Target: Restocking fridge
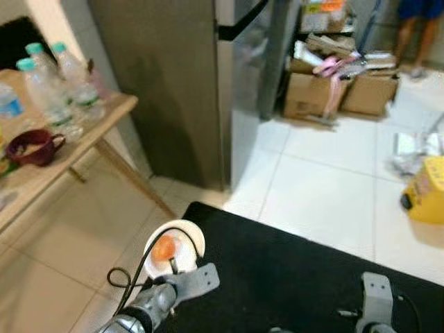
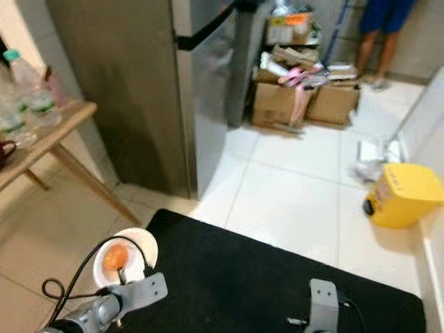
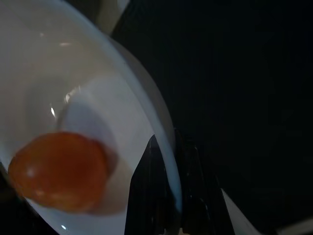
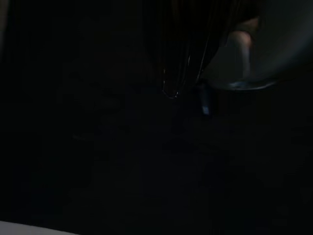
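Observation:
My left gripper [image 1: 173, 266] is low at my left side, shut on the rim of a white bowl [image 1: 192, 234]. An orange round fruit [image 1: 164, 248] lies in the bowl. In the left wrist view the black fingertips [image 3: 152, 161] pinch the bowl rim [image 3: 146, 98], with the fruit [image 3: 58, 169] beside them. The grey fridge [image 1: 173, 90] stands ahead with its doors closed and a black band [image 1: 239, 24] across the front. My right arm [image 1: 375, 298] hangs low at the right; its wrist view is very dark.
A wooden table [image 1: 104, 121] at the left carries water bottles [image 1: 48, 90] and a maroon cup [image 1: 31, 147]. Cardboard boxes [image 1: 340, 90] pile up beyond the fridge. A yellow object [image 1: 427, 191] sits at the right. A person's legs [image 1: 416, 35] stand at the back. A black surface [image 1: 291, 263] lies below me.

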Robot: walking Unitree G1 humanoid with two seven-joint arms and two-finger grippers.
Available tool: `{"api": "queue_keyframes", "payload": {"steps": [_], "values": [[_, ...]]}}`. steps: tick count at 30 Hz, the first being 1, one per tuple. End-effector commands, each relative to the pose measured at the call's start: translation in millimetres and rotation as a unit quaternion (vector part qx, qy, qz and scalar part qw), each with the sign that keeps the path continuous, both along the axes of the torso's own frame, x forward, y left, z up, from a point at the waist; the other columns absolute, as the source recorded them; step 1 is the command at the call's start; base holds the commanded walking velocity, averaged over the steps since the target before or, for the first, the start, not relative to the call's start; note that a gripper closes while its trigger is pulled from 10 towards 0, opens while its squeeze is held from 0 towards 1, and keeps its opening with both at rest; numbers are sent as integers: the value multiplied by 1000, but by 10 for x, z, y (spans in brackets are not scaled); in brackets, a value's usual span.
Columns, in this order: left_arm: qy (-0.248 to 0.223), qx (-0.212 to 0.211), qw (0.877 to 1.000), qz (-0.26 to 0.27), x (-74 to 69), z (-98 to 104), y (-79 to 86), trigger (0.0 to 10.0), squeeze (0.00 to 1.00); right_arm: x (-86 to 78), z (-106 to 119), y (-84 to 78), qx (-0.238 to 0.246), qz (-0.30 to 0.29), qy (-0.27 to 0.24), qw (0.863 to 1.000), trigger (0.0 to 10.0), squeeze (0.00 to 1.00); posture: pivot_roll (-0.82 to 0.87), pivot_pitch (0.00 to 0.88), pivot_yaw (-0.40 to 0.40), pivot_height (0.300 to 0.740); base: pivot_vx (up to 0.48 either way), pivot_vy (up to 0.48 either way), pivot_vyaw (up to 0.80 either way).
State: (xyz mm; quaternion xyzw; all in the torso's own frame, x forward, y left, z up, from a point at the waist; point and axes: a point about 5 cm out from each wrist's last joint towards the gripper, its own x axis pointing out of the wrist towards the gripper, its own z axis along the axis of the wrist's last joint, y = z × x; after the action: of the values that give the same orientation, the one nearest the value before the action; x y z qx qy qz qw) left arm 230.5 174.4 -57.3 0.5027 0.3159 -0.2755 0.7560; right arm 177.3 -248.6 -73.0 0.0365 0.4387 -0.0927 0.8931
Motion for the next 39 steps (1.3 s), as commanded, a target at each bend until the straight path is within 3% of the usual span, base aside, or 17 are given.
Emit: {"api": "queue_keyframes", "payload": {"steps": [1, 6, 13, 17, 22, 23, 27, 30, 33, 34, 37, 39], "values": [[15, 3, 1000, 0, -96, -61, 8, 10000, 0, -70, -55, 80, 10, 12, 13, 1000, 10000, 0, -17, 59, 11, 740, 0, 0, -800], [28, 13, 1000, -2, -171, -104, 48, 10000, 0, -59, -60, 125, 15, 33, 14, 999, 10000, 0, -20, 59, 11, 740, 0, 0, -800], [66, 24, 997, 14, -386, -216, 141, 10000, 0, -49, -76, 225, 23, 73, 17, 997, 10000, 0, -26, 57, 13, 740, 0, 0, -800], [70, 22, 997, 21, -416, -229, 156, 10000, 0, -49, -78, 243, 20, 87, 18, 996, 10000, 0, -24, 54, 11, 740, 0, 0, -800], [60, 27, 998, 12, -371, -203, 165, 10000, 0, -26, -67, 255, 15, 105, 14, 994, 10000, 0, -22, 52, 10, 740, 0, 0, -800], [40, 31, 999, -1, -272, -147, 166, 10000, 0, 41, -32, 268, 4, 139, 5, 990, 10000, 0, -24, 49, 9, 740, 0, 0, 0], [11, 32, 999, -16, -129, -59, 160, 10000, 0, 169, 38, 311, -1, 190, -17, 982, 10000, 0, -28, 46, 9, 740, 0, 0, 0], [-10, 30, 999, -40, -25, 11, 132, 10000, 0, 302, 119, 394, 12, 240, -46, 970, 10000, 0, -31, 46, 9, 740, 0, 0, 0], [-34, 24, 995, -90, 131, 138, 96, 10000, 0, 523, 293, 567, 48, 343, -93, 933, 10000, 0, -33, 54, 7, 740, 0, 0, 0], [-34, 24, 995, -90, 131, 138, 96, 10000, 0, 523, 293, 567, 48, 343, -93, 933, 10000, 0, -33, 54, 7, 740, 0, 0, 0], [-55, 43, 987, -143, 264, 271, 152, 10000, 0, 654, 472, 662, 78, 453, -118, 880, 10000, 0, -30, 60, 4, 740, 0, 0, 0], [-63, 49, 983, -165, 327, 345, 193, 10000, 0, 713, 582, 652, 83, 502, -124, 852, 10000, 0, -29, 62, 3, 740, 0, 0, 0]]}}
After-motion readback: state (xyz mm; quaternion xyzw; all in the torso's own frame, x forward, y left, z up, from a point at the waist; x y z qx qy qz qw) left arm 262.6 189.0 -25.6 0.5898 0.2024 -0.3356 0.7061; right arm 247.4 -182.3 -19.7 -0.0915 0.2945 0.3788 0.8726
